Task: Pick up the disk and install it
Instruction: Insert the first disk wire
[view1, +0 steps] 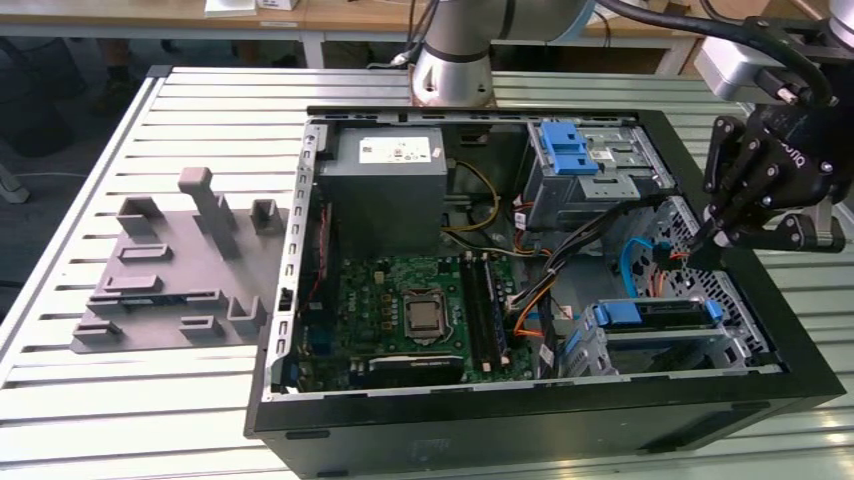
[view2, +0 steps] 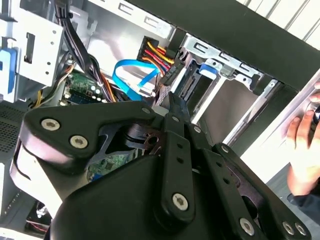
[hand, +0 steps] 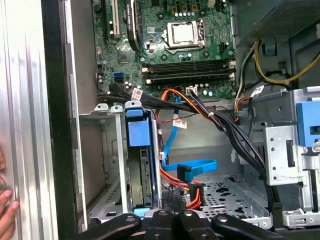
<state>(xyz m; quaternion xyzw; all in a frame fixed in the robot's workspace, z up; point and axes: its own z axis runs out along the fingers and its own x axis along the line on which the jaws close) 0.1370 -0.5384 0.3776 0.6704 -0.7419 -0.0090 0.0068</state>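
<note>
One disk stands edgewise, lengthwise along cage.

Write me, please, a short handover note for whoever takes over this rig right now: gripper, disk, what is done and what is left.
Gripper: shut, holding nothing, over the open computer case, at the exterior view's right.
Disk: sits in the drive cage inside the case, apart from the gripper.
Done: the disk looks picked up and placed in the cage.
Left: I cannot tell whether it is fully seated, so that is unconfirmed.
Note: a person's hand is at the case's outer side.
</note>
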